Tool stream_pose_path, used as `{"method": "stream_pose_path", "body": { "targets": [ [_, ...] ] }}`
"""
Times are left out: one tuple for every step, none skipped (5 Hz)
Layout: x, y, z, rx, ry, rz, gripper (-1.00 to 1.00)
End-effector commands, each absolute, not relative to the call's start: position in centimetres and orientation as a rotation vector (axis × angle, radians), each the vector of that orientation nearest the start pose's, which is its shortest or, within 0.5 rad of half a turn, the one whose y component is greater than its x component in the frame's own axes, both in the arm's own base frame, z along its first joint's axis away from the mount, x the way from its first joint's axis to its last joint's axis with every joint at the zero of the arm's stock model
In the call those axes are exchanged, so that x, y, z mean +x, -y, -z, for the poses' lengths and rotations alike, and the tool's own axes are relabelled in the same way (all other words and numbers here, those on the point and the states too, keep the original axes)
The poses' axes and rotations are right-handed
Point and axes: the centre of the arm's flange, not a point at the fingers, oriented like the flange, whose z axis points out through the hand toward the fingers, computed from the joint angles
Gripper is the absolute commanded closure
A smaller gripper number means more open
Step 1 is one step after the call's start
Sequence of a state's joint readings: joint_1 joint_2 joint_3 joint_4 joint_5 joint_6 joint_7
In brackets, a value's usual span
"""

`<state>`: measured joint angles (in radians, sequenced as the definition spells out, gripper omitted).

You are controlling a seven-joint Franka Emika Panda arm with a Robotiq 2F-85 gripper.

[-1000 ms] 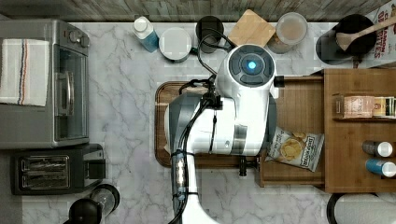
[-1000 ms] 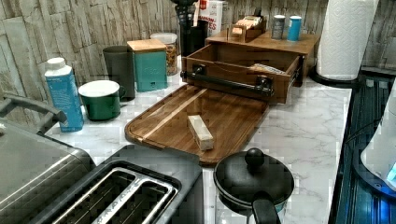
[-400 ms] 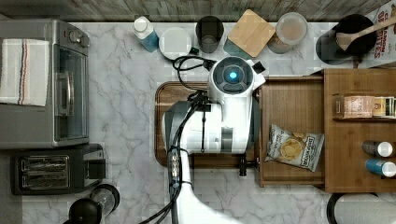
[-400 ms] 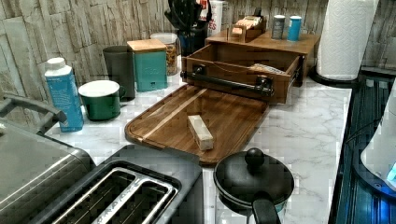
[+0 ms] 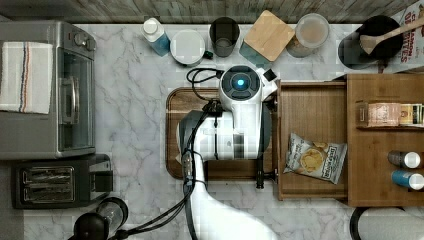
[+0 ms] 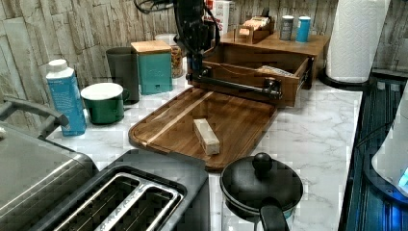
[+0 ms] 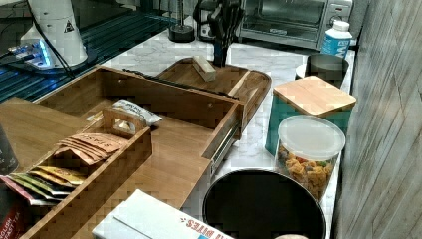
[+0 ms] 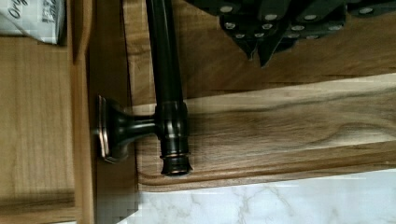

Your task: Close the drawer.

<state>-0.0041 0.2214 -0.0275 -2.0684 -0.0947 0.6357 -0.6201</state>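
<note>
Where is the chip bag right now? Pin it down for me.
The chip bag lies inside the open drawer, toward the top view's lower side, between the black bar handle and the wooden cabinet holding the bottles.

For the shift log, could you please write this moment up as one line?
drawer: open, chip bag inside | gripper: by the handle end, over the tray | close: not yet done
</note>
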Motion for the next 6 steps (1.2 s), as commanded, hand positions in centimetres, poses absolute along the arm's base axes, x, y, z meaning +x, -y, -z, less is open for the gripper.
{"method": "stream_pose_path", "body": {
  "targets": [
    [54.7, 3.4, -28.2, -3.219, -0.160, -0.147, 1.00],
    [54.4, 3.9, -28.1, -3.217, -0.155, -0.123, 1.00],
    [54.2, 6.1, -28.4, -3.208, -0.076, -0.100, 1.00],
    [53.8, 9.5, -28.8, -3.177, -0.005, -0.124, 1.00],
    [53.2, 13.6, -29.0, -3.177, 0.066, -0.102, 1.00],
    [52.8, 19.2, -29.0, -3.158, 0.094, -0.093, 1.00]
  ]
}}
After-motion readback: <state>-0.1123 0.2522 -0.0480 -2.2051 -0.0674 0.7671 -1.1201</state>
